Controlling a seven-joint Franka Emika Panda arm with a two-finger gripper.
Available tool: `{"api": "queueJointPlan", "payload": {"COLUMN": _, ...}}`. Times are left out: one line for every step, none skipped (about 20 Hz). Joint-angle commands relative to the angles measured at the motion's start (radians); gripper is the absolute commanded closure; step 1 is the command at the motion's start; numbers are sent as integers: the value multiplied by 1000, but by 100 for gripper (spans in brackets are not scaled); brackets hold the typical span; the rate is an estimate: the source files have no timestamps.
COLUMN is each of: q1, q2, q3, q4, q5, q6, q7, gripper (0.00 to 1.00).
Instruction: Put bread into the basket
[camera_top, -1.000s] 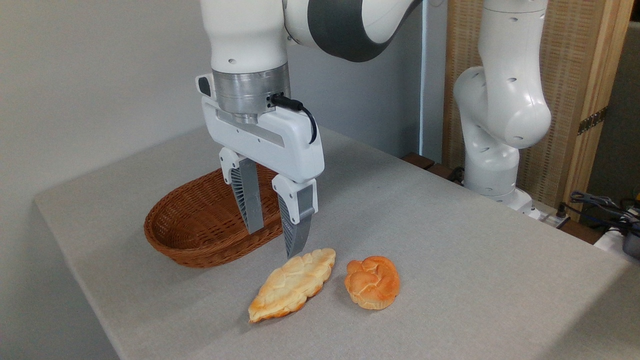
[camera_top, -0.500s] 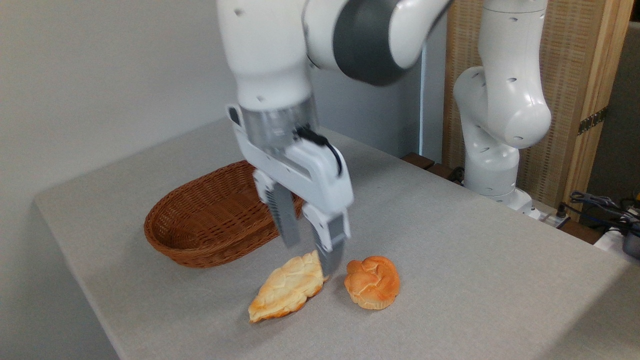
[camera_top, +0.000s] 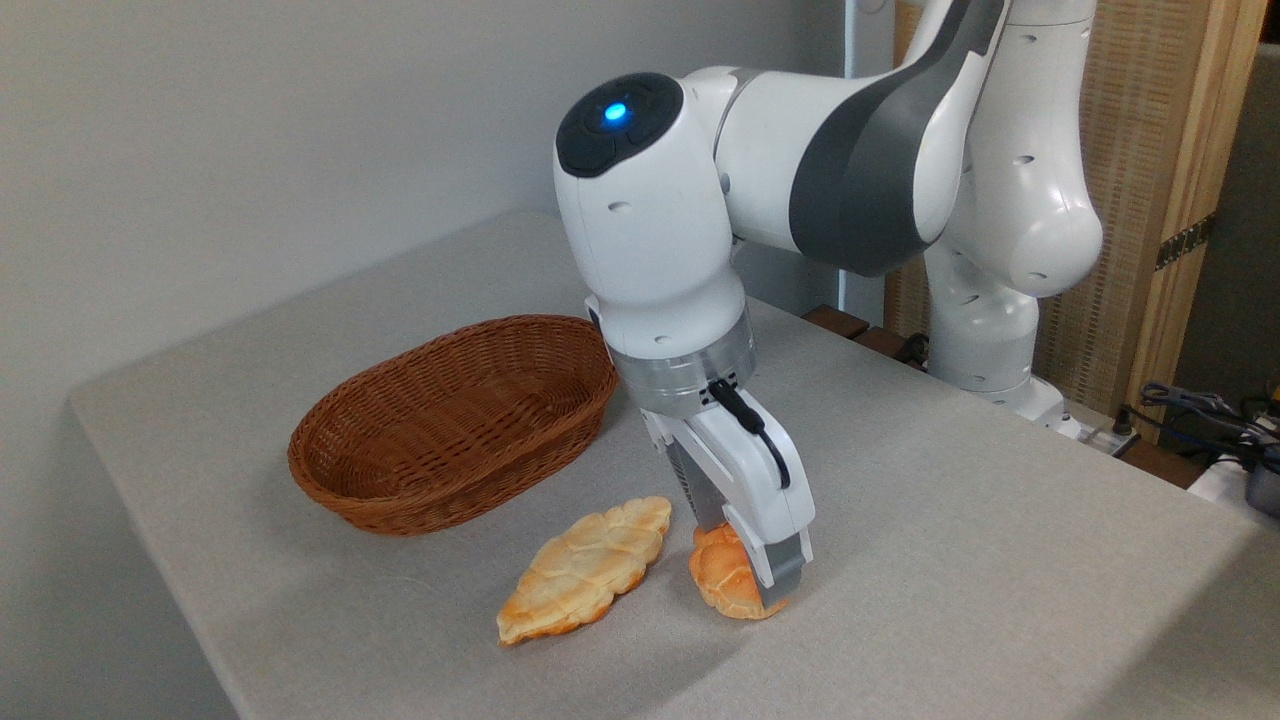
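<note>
From the one camera, the gripper (camera_top: 745, 570) is down at the surface (camera_top: 950, 560), tilted, with its fingers (camera_top: 783, 572) on either side of the bun (camera_top: 722, 580). Whether they are pressing it or just apart around it, I cannot tell; the near finger hides the bun's right half. The bun sits on the surface, right of the pastry (camera_top: 585, 570) and just beside it. It is round and knotted, with no clear long axis. The pastry's long axis runs from lower left to upper right. The basket (camera_top: 455, 420) stands near, behind and left, with nothing in it. One bun, one pastry, one basket, two arms.
</note>
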Motion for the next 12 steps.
{"api": "queueJointPlan", "payload": {"q1": -7, "q2": -25, "q3": 6, "q4": -37, "q5": -8, "q6": -14, "q7": 47, "gripper": 0}}
{"api": "queueJointPlan", "payload": {"q1": -9, "q2": -24, "q3": 6, "q4": -46, "q5": -8, "q6": -14, "q7": 49, "gripper": 0}}
{"api": "queueJointPlan", "payload": {"q1": -9, "q2": -22, "q3": 6, "q4": -52, "q5": -8, "q6": -13, "q7": 51, "gripper": 0}}
{"api": "queueJointPlan", "payload": {"q1": -10, "q2": -21, "q3": 6, "q4": -53, "q5": -8, "q6": -11, "q7": 51, "gripper": 0}}
{"api": "queueJointPlan", "payload": {"q1": -15, "q2": -19, "q3": 6, "q4": -54, "q5": -8, "q6": -11, "q7": 51, "gripper": 0}}
{"api": "queueJointPlan", "payload": {"q1": -18, "q2": -17, "q3": 6, "q4": -54, "q5": -8, "q6": -10, "q7": 52, "gripper": 0}}
{"api": "queueJointPlan", "payload": {"q1": -21, "q2": -16, "q3": 6, "q4": -55, "q5": -8, "q6": -8, "q7": 54, "gripper": 0}}
{"api": "queueJointPlan", "payload": {"q1": -21, "q2": -14, "q3": 4, "q4": -55, "q5": -8, "q6": -7, "q7": 54, "gripper": 0}}
{"api": "queueJointPlan", "payload": {"q1": -23, "q2": -14, "q3": 4, "q4": -55, "q5": -8, "q6": -7, "q7": 54, "gripper": 0}}
{"api": "queueJointPlan", "payload": {"q1": -26, "q2": -14, "q3": 4, "q4": -55, "q5": -9, "q6": -7, "q7": 52, "gripper": 0}}
{"api": "queueJointPlan", "payload": {"q1": -35, "q2": -11, "q3": 2, "q4": -55, "q5": -9, "q6": -7, "q7": 52, "gripper": 0}}
{"api": "queueJointPlan", "payload": {"q1": -50, "q2": -7, "q3": 2, "q4": -55, "q5": -11, "q6": -7, "q7": 51, "gripper": 0}}
